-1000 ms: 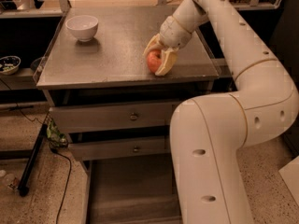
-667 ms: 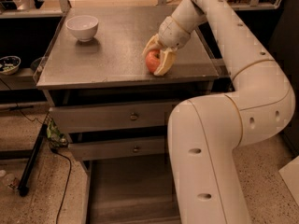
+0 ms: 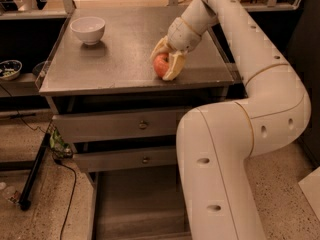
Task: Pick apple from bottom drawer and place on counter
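The gripper (image 3: 163, 68) is over the table (image 3: 125, 49), near the table's front edge and towards its right side, and its pale yellowish jaws are closed around the apple (image 3: 160, 64), one on the side facing the table's back and one on the side facing its front. The apple looks to be resting on the table top, though it is hard to tell whether it truly touches or sits just above the surface. The white arm (image 3: 240, 109) reaches the gripper from the table's back right corner, runs down past the table's right edge and bends into a thick segment in front of the table. A white bowl (image 3: 88, 29) stands upright near the table's back left corner, well apart from the apple. Under the table top are two closed drawer fronts (image 3: 120, 125), one above the other, each with a small round knob (image 3: 143, 125). Below them the bottom drawer (image 3: 135, 204) is pulled out in front of the table, its flat floor showing, with the arm covering its right part. A black pole (image 3: 32, 179) leans on the floor (image 3: 30, 149) to the left of the table.
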Robot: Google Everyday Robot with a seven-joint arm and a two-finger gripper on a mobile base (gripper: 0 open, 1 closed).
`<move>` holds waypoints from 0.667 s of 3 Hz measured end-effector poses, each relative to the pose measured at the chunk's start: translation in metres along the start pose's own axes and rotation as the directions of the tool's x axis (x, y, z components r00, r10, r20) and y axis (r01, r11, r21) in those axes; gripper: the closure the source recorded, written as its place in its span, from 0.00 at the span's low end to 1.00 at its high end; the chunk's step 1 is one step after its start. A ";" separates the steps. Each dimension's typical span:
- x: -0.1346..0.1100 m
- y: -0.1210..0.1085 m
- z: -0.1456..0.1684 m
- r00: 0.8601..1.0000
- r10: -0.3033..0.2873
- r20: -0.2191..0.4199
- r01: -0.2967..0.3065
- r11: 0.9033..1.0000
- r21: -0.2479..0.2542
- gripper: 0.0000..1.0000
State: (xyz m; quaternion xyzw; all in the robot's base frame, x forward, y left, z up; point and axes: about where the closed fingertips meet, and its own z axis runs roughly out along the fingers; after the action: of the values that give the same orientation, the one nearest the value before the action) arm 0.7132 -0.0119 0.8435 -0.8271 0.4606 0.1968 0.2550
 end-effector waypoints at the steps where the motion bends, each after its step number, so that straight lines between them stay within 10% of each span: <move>1: 0.000 0.000 0.000 1.000 0.000 0.000 0.000 1.000 0.000 0.74; 2: 0.000 0.000 0.000 1.000 0.000 0.000 0.000 1.000 0.000 0.51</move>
State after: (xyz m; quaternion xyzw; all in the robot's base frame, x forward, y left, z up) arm 0.7132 -0.0119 0.8435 -0.8271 0.4606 0.1968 0.2551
